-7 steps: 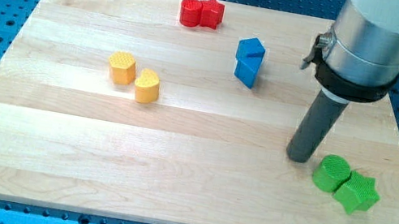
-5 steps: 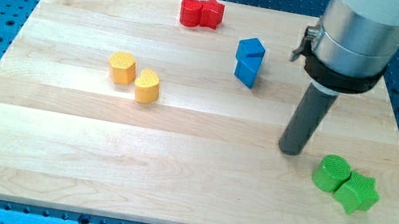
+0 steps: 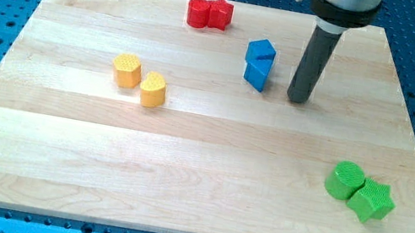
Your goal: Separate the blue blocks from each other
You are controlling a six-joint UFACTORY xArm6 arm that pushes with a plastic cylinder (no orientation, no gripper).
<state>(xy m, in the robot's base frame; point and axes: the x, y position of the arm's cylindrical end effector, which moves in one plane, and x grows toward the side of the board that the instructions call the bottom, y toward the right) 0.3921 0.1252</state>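
Two blue blocks touch each other at the upper middle of the wooden board (image 3: 179,180): a blue cube (image 3: 261,51) at the top and a blue wedge-shaped block (image 3: 257,74) just below it. My tip (image 3: 298,98) rests on the board a short way to the right of the blue wedge-shaped block, not touching it.
A red cylinder (image 3: 198,13) and a red star (image 3: 220,13) touch near the top edge. Two yellow blocks (image 3: 126,70) (image 3: 153,90) sit at the middle left. A green cylinder (image 3: 344,179) and a green star (image 3: 372,200) sit at the lower right.
My tip has moved up and to the left, from beside the green cylinder to just right of the blue blocks. No block has moved.
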